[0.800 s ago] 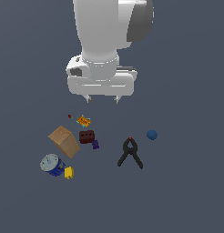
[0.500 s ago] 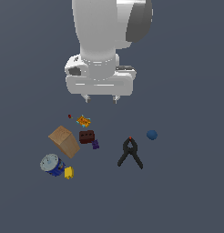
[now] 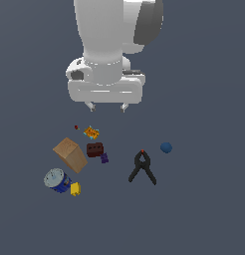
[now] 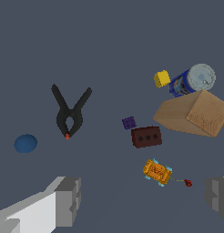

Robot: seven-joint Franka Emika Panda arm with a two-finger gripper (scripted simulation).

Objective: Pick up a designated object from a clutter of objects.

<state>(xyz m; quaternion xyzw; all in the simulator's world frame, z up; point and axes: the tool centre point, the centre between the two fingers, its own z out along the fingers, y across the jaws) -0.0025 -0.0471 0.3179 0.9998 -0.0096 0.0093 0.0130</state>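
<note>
The gripper (image 3: 107,106) is held above the floor with its jaws spread wide, and nothing is gripped between them; in the wrist view one finger (image 4: 68,201) is seen at one edge and the other at the opposite edge, with bare floor between. The orange toy (image 3: 91,133) is seen lying flat on the floor, apart from the gripper and untouched by it; in the exterior view it is found below the fingertips, nearer the one on the exterior view's left. In the wrist view the toy (image 4: 157,172) is placed between the two fingers, closer to the one cut off at the edge. The red block (image 3: 95,149) is taken as the landmark: the toy is set near it, on the side facing the gripper, with a small gap kept between them. A tiny red bit (image 3: 76,127) is seen just beside the toy, on its far side from the block. A purple bit (image 3: 104,158) is found just beside the block, on the side away from the toy. The box (image 3: 70,154) is placed near the block, tilted, and beyond it the can (image 3: 57,180) and the yellow cube (image 3: 75,189) are laid close together. The clamp (image 3: 142,168) is set well apart from the block on the opposite side, and the ball (image 3: 166,147) is found beyond it.
</note>
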